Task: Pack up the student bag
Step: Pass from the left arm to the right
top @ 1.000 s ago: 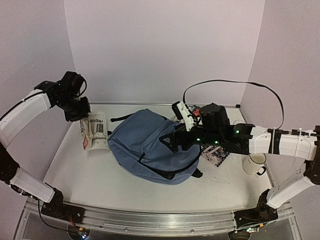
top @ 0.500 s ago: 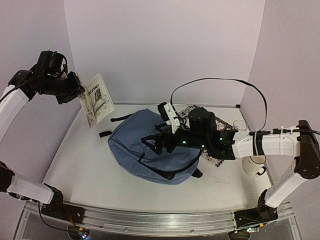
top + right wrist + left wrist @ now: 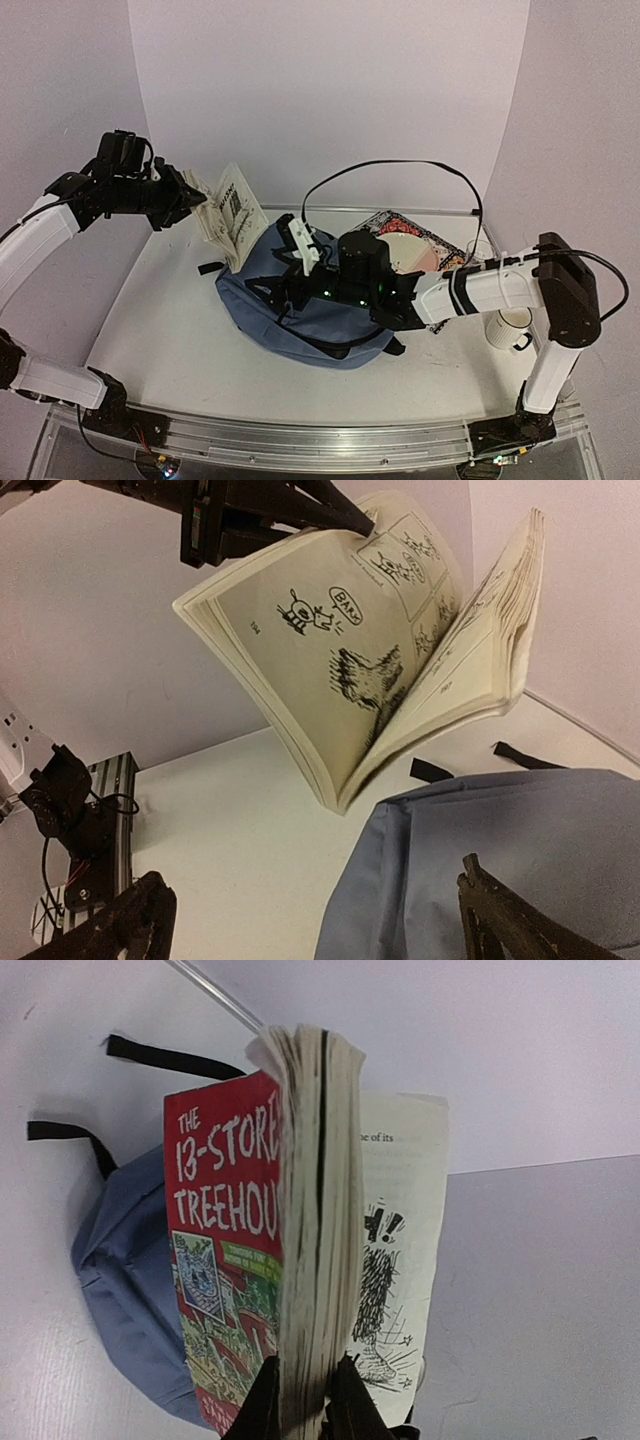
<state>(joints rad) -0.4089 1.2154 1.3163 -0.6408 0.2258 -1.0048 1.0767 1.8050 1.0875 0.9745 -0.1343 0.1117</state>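
1. Writing: the book in my left claw has a red cover with white capitals, "THE 13-STORE…" over "TREEHOU…"; the ends are cut off by the page block. An inside page beyond the fingers shows "e of its" above an ink cartoon with two exclamation marks. From my right wrist, a speech bubble on an open page looks like "BARK". The print on the outer face seen from overhead is too small to read.
2. Left claw: clamped on the book's lower edge, a finger on each side of the pages. The arm is raised well off the table, with the forearm reaching toward the middle. The book hangs out ahead of the claw with its pages splayed.
3. Right claw: jaws wide apart with nothing between them. The arm stretches low across from the right, elbow up.
4. The student bag lies flat on the table directly beneath my right claw. I cannot tell whether the fingers touch the fabric. It sits below and ahead of my left claw, and the book is in the air over its far left edge, not touching it.
5. Around: black straps trail from the bag's far side, under the book. A patterned book lies behind my right forearm, partly hidden by it. A white mug stands near my right elbow. A black cable loops above the arm.
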